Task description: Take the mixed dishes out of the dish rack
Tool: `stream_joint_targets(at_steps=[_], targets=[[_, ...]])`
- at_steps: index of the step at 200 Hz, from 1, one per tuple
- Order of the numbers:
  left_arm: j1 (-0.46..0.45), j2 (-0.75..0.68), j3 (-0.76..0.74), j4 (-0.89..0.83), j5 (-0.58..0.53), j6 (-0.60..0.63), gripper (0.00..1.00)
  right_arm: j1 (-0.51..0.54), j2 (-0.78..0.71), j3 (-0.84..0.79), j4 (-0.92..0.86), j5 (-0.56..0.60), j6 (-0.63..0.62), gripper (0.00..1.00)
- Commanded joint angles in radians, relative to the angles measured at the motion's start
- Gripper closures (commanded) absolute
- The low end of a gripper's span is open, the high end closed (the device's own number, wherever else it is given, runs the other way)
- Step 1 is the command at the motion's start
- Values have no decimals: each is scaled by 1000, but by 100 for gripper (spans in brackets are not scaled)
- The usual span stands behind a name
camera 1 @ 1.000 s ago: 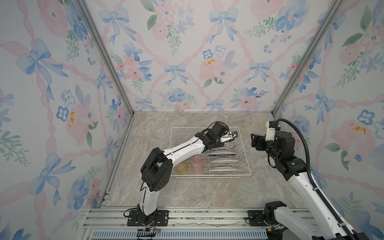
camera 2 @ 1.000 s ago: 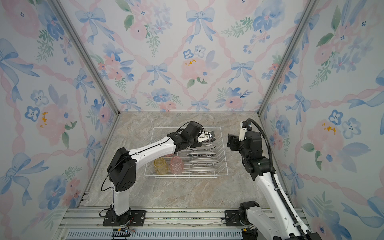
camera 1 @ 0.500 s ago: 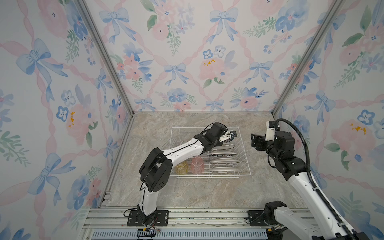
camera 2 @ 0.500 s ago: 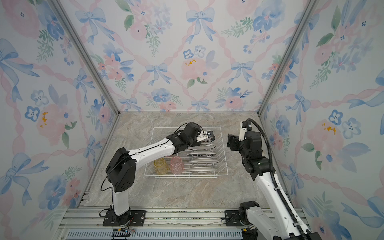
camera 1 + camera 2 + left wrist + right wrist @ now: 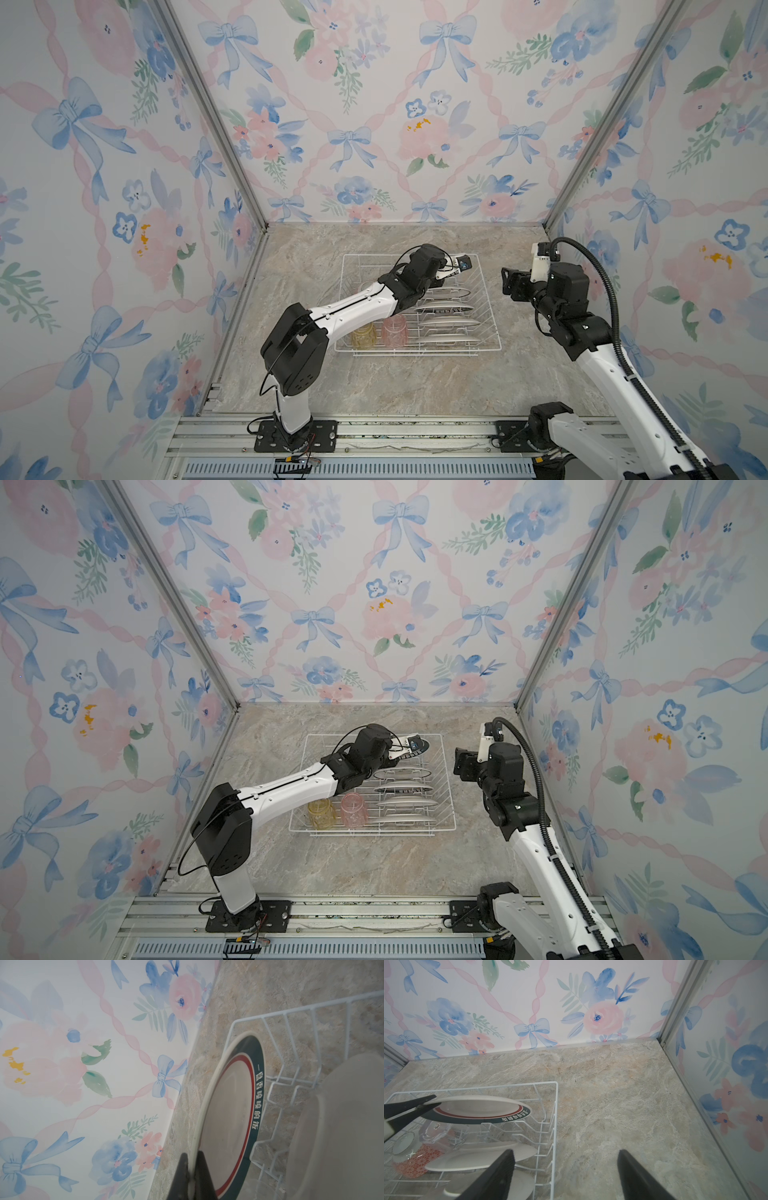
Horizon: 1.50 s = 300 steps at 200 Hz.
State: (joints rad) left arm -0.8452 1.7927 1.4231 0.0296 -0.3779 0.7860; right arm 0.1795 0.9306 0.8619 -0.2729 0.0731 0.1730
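My left end effector (image 5: 192,1154) has finished pinching down on the rim of the dark-rimmed plate (image 5: 226,1105). It has also drawn back a touch toward the left side of the dish rack (image 5: 374,831). That arm's elbow (image 5: 295,353) has swung out leftward, toward the desk's near edge.

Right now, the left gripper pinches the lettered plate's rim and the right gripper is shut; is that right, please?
Not quite: the right gripper stands open, as the right wrist view shows; the left gripper does pinch the lettered plate.
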Motion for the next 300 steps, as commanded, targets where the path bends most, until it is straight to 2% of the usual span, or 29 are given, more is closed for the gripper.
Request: stream_joint_targets(at_steps=[1,49,84,111,157,219,300], targets=[[-5,-64,-4,74,-9,-3,100,8,6,-6,15,-28,8,20],[0,-131,32,-12,81,-102,100,-7,7,-28,84,-172,7,21],[41,-177,58,-72,190,-221,100,-73,4,-63,166,-344,58,34],[103,-226,54,-82,303,-353,100,-129,6,-102,250,-466,113,39],[134,-250,6,-16,232,-382,100,-137,42,-107,275,-496,131,44],[202,-277,1,-8,349,-488,100,-137,78,-124,366,-632,160,46],[205,-259,-5,-17,372,-478,100,-96,144,-105,362,-621,146,47]])
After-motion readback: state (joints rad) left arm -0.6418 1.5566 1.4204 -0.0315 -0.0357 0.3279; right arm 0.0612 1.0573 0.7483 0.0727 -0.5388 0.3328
